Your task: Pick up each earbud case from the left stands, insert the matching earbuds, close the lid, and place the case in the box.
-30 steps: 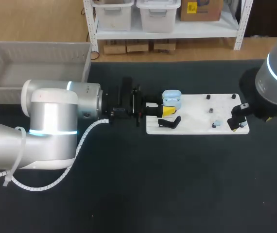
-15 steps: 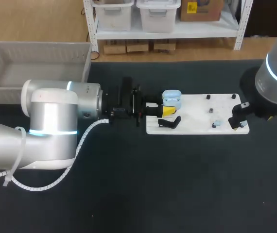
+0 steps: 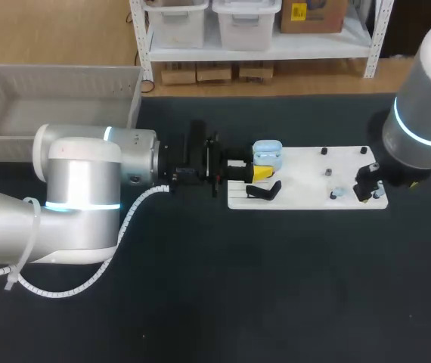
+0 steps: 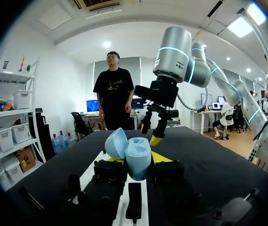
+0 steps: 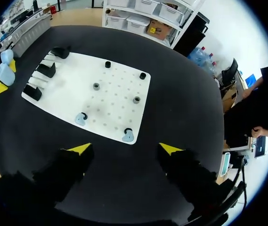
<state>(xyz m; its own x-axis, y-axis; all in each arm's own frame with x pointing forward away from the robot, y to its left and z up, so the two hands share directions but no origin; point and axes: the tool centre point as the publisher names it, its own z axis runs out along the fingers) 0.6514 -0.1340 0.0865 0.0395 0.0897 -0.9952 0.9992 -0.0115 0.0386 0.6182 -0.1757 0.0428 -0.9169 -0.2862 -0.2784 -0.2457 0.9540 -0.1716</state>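
The left gripper (image 4: 138,159) clamped the light-blue earbud case (image 3: 268,153), lid open, from both sides at the white board's (image 3: 306,185) left end. The right gripper (image 5: 125,149) hung over the board's right edge, fingers spread wide and empty, near two blue earbuds (image 5: 81,118).

Robotics lab (two arms (image 3: 87,197), black table (image 3: 276,287))
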